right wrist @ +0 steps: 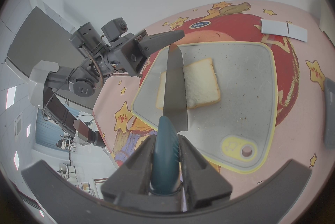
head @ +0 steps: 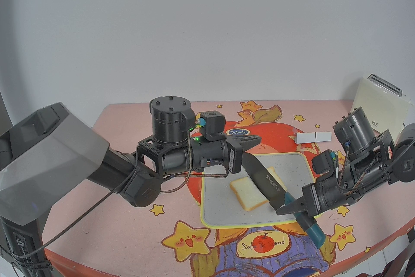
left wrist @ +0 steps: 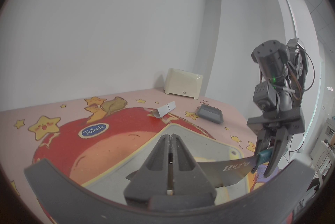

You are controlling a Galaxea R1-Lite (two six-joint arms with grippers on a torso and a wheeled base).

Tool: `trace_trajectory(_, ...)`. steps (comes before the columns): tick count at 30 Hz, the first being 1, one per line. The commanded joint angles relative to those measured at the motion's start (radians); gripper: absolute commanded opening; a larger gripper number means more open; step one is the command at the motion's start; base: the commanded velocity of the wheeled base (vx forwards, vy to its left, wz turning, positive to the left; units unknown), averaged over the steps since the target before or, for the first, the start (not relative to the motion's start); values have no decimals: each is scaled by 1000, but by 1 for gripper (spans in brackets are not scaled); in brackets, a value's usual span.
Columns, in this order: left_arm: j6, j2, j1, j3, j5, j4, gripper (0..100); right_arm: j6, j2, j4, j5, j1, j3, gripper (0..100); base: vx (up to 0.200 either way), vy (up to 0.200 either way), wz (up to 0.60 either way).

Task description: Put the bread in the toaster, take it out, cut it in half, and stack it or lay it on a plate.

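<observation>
Pink cartoon-print table [head: 129, 126], grey cutting board [head: 298, 170] at centre. Bread slice [head: 247, 193] flat near board's middle. Right gripper [head: 294, 206] pinching knife [head: 266, 180] handle, blade slanting over the slice. Left gripper [head: 250, 141] above board's far-left corner, fingers pressed together, empty. Toaster [head: 380, 105] beyond board's far-right corner.

One bread slice [head: 248, 193], one knife [head: 263, 180], one cutting board [head: 294, 170], one toaster [head: 380, 105], one white card [head: 313, 137]

The bread [head: 247, 194] is laid on the cutting board [head: 298, 170] under the knife [head: 263, 180], and the toaster [head: 380, 105] is set behind, rightward.
</observation>
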Motion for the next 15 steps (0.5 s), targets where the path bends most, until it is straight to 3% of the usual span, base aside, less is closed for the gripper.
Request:
trace_trajectory(1,0,-28,0,10,2,-3,0,0,-1,-3,-2,1,-4,0,0,0,0)
trace_trajectory(9,0,-203,15,140,28,-5,0,0,-7,-7,-13,1,-12,0,0,0,0)
trace_trajectory(11,0,-274,37,225,60,-8,0,0,-7,-7,-31,2,-21,0,0,0,0)
trace_trajectory(15,1,-344,81,329,63,-78,0,-1,-6,-7,-32,2,-21,0,0,0,0)
